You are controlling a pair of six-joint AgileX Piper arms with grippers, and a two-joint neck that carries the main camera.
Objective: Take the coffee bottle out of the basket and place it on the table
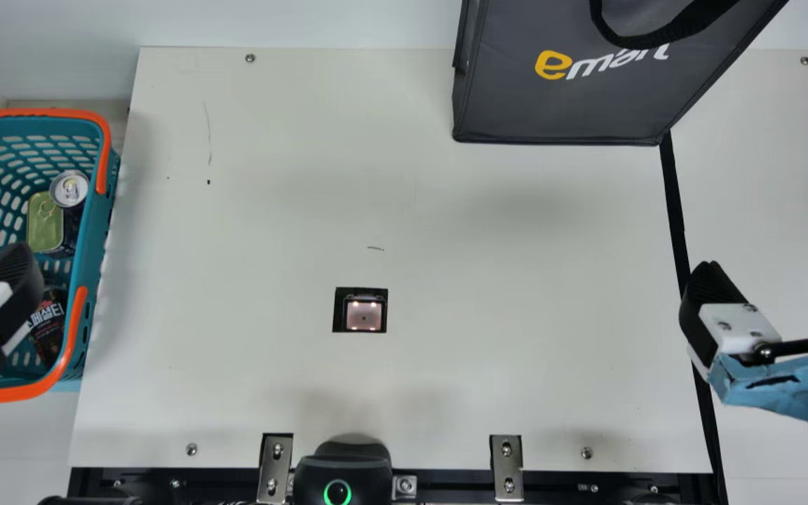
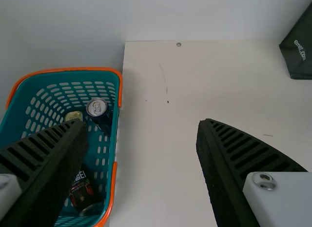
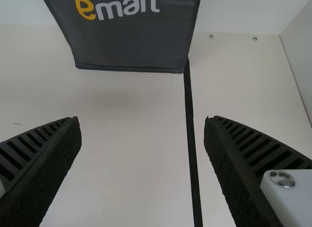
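In the main view my left gripper [image 1: 18,284] is over the near part of the teal basket [image 1: 95,245]. The dark, red-marked coffee bottle [image 1: 48,324] lies low in the basket beside it, partly covered by the gripper. The left wrist view has my left gripper [image 2: 142,127] open, nothing between its fingers, and the bottle [image 2: 85,194] partly behind one finger. My right gripper [image 1: 772,277] stands open over the table's right side; in the right wrist view, that gripper [image 3: 141,120] holds nothing.
A dark can [image 1: 69,189] and a green-gold tin [image 1: 45,226] sit farther back in the basket, whose orange handles lie along its rim. A grey bag [image 1: 558,105] stands at the back right of the table [image 1: 446,379]. A scanner window [image 1: 363,315] lies mid-table.
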